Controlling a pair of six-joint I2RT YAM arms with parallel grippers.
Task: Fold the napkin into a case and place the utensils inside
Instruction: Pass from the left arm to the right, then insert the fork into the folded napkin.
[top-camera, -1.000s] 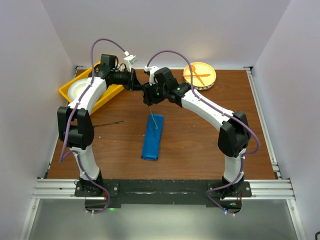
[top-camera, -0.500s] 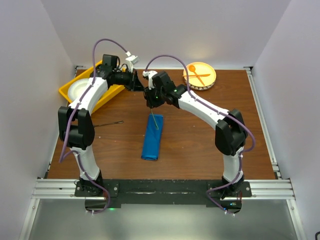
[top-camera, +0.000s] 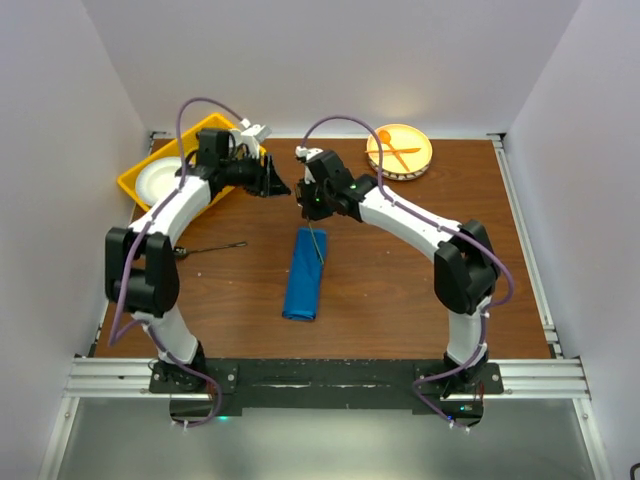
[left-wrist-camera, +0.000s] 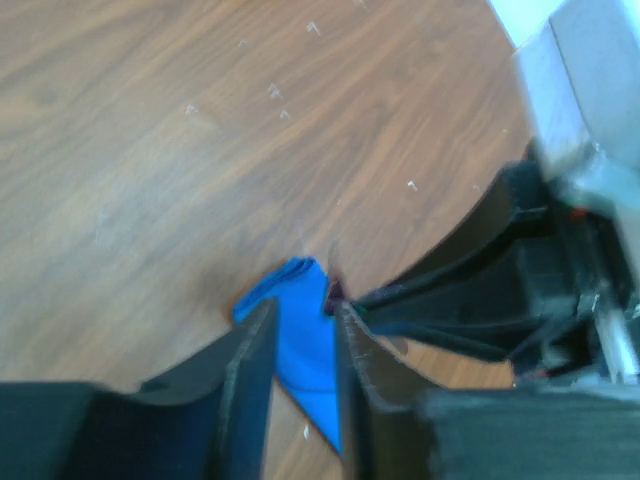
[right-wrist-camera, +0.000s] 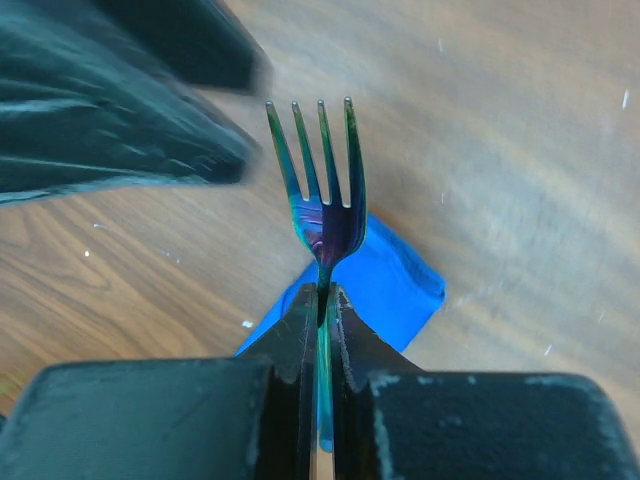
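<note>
Right wrist, fork (right-wrist-camera: 325, 215) tines outward along claw (right-wrist-camera: 322, 300)

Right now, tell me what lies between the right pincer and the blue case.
The fork, clamped in the right pincer, sticks out handle-first toward the case; nothing else lies between them. The right wrist view shows it.

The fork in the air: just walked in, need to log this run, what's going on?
The right gripper is shut on the metal fork, holding it above the far end of the folded blue case. The left gripper hangs beside it, jaws apart, empty. The metal spoon lies on the table, not yet in the case.
</note>
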